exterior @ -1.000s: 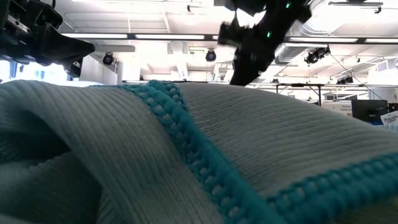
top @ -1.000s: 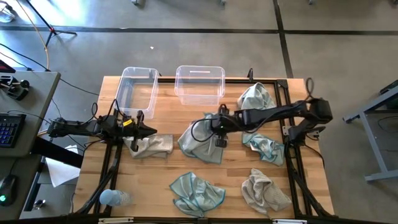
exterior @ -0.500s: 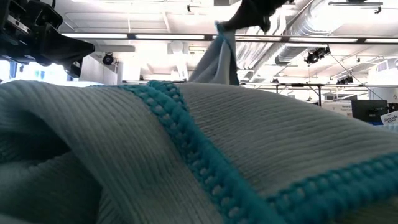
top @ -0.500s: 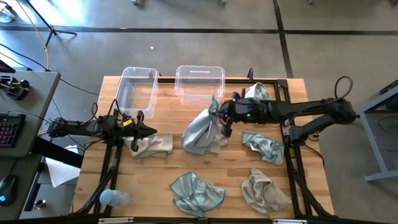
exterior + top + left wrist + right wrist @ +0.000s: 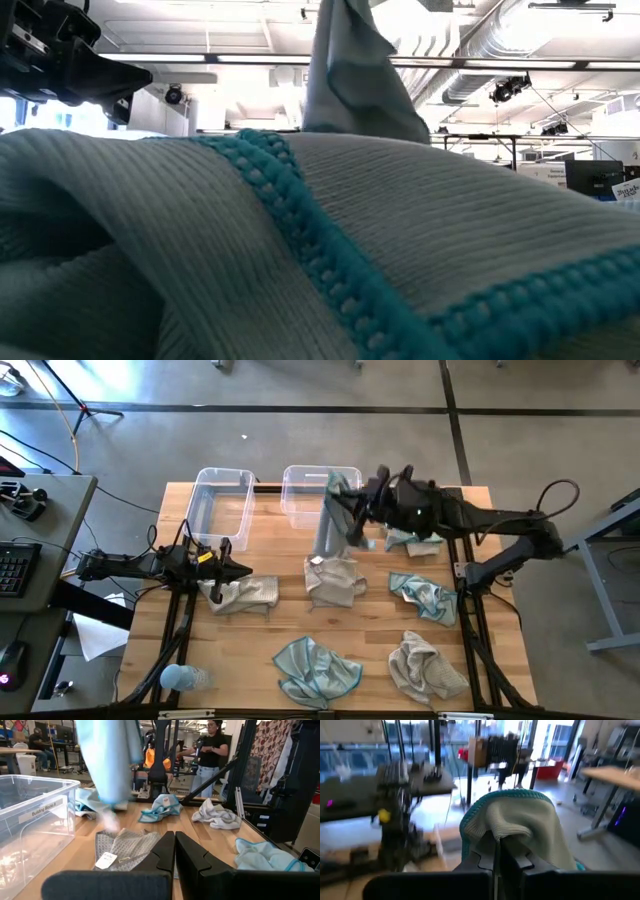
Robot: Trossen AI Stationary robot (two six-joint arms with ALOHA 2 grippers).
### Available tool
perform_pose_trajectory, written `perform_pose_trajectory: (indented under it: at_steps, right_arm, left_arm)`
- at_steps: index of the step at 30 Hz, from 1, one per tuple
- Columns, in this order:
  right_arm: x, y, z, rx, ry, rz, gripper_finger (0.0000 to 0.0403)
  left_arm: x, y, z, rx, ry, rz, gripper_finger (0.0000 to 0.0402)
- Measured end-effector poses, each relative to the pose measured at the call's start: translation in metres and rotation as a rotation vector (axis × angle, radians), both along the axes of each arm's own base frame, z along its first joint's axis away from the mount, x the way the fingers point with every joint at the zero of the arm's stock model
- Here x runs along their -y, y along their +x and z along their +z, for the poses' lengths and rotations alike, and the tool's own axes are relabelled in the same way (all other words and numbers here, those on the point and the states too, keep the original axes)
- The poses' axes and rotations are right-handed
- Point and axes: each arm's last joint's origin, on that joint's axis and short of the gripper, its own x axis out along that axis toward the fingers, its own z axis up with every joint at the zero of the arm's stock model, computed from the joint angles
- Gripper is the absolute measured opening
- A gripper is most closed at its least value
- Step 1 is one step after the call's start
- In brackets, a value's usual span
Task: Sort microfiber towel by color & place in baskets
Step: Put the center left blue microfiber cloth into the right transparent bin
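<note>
Nearest you: teal towels [image 5: 316,668] and beige one [image 5: 424,666] on counter [image 5: 375,625], unsorted. Left end effector [image 5: 243,570] pinched together, empty, beside beige towel [image 5: 240,594]. Right end effector [image 5: 349,512] clamped on teal towel [image 5: 331,525], hanging by far baskets [image 5: 320,493]. Your risk: trailing hem drags beige towel below [image 5: 333,580] or snags basket rim.

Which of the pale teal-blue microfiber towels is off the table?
The pale teal-blue towel hanging from the right end effector beside the right-hand clear plastic basket; the others lie crumpled on the wood.
</note>
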Motion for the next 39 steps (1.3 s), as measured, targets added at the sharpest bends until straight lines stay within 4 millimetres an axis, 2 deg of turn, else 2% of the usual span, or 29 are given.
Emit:
perform_pose_trajectory:
  at_steps: [8, 11, 14, 18, 21, 27, 34, 39]
  right_arm:
    - [0.024, 0.031, 0.058, 0.109, -0.139, -0.062, 0.0000]
    - [0.039, 0.041, 0.070, 0.125, -0.180, -0.103, 0.0000]
    - [0.059, 0.051, 0.071, 0.116, -0.184, -0.152, 0.0000]
    - [0.087, 0.065, 0.058, 0.089, -0.160, -0.212, 0.0000]
    - [0.107, 0.075, 0.041, 0.035, -0.149, -0.250, 0.0000]
    - [0.138, 0.089, 0.008, -0.039, -0.015, -0.264, 0.0000]
    - [0.154, 0.104, -0.039, -0.213, 0.148, -0.306, 0.0000]
    - [0.161, 0.105, -0.069, -0.346, 0.270, -0.359, 0.0000]
  left_arm:
    - [0.000, 0.000, 0.000, 0.000, 0.000, 0.000, 0.0000]
    - [0.000, 0.000, 0.000, 0.000, 0.000, 0.000, 0.0000]
    - [0.000, 0.000, 0.000, 0.000, 0.000, 0.000, 0.0000]
    - [0.000, 0.000, 0.000, 0.000, 0.000, 0.000, 0.0000]
    - [0.000, 0.000, 0.000, 0.000, 0.000, 0.000, 0.0000]
    - [0.000, 0.000, 0.000, 0.000, 0.000, 0.000, 0.0000]
    - [0.000, 0.000, 0.000, 0.000, 0.000, 0.000, 0.0000]
    - [0.000, 0.000, 0.000, 0.000, 0.000, 0.000, 0.0000]
